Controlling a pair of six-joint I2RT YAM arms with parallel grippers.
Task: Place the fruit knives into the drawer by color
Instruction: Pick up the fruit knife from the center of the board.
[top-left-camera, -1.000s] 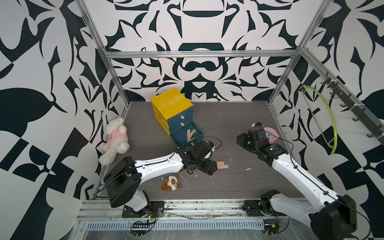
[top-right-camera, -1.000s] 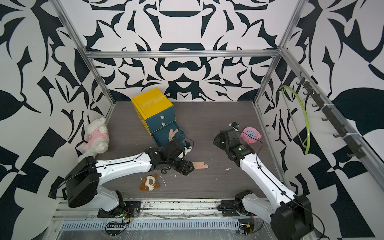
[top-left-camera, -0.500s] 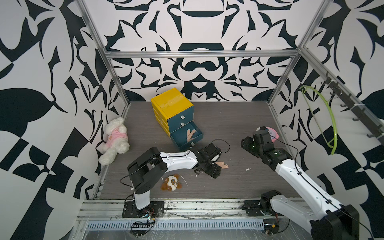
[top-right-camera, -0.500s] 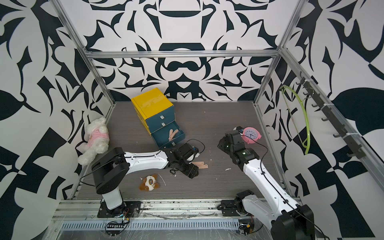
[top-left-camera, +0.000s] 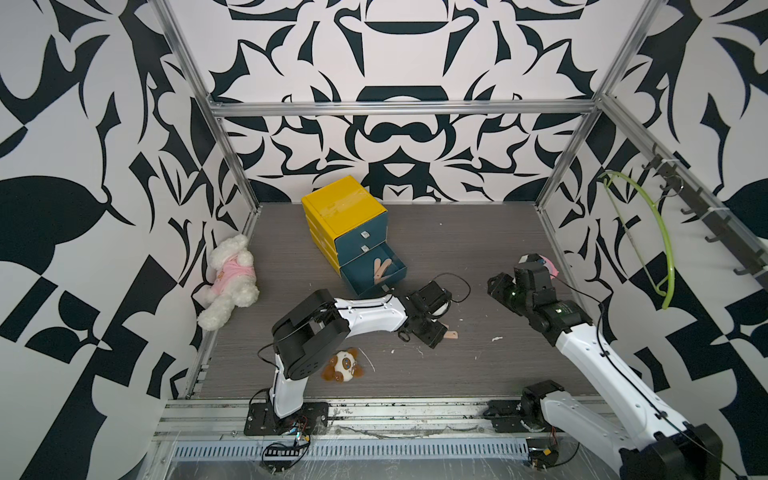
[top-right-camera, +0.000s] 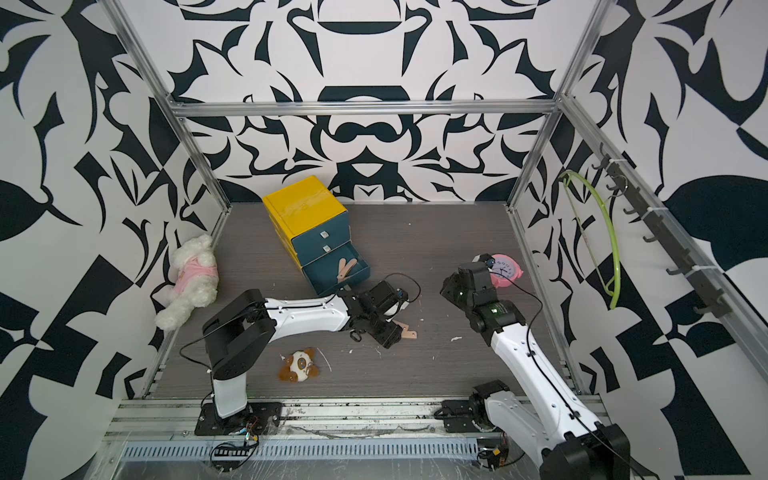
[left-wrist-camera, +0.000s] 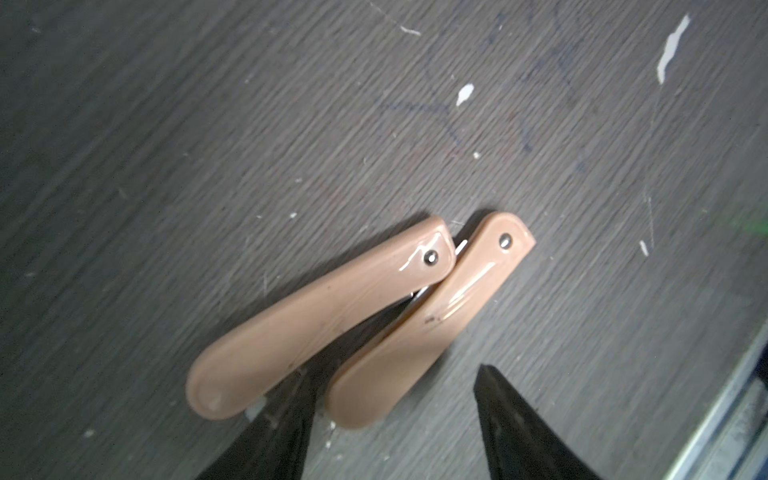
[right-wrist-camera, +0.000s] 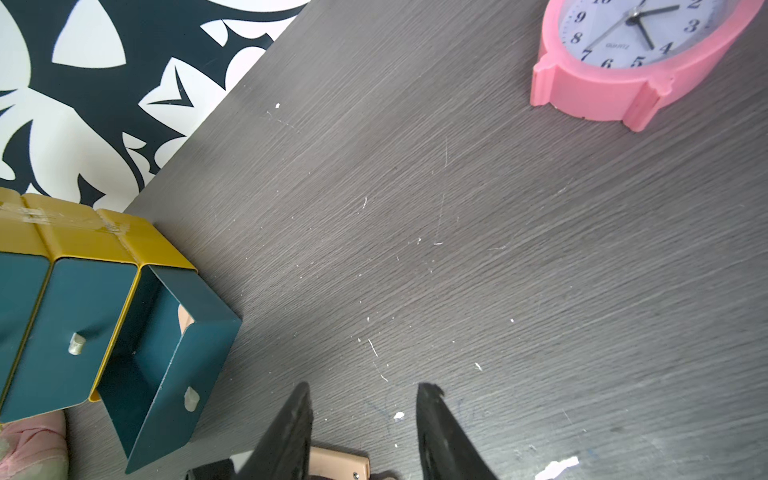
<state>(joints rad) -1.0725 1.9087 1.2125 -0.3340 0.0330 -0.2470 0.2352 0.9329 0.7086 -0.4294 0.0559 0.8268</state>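
Left pincer (left-wrist-camera: 395, 371) half open, straddling one peach knife (left-wrist-camera: 432, 316), perhaps touching.

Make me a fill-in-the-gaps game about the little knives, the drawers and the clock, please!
1. The two knives lying by the left gripper are both ____ in colour.
2. In the yellow cabinet, only the ____ drawer is pulled open.
3. The clock has a ____ case.
4. The right gripper is open and holds ____.

Missing words: peach; bottom; pink; nothing.
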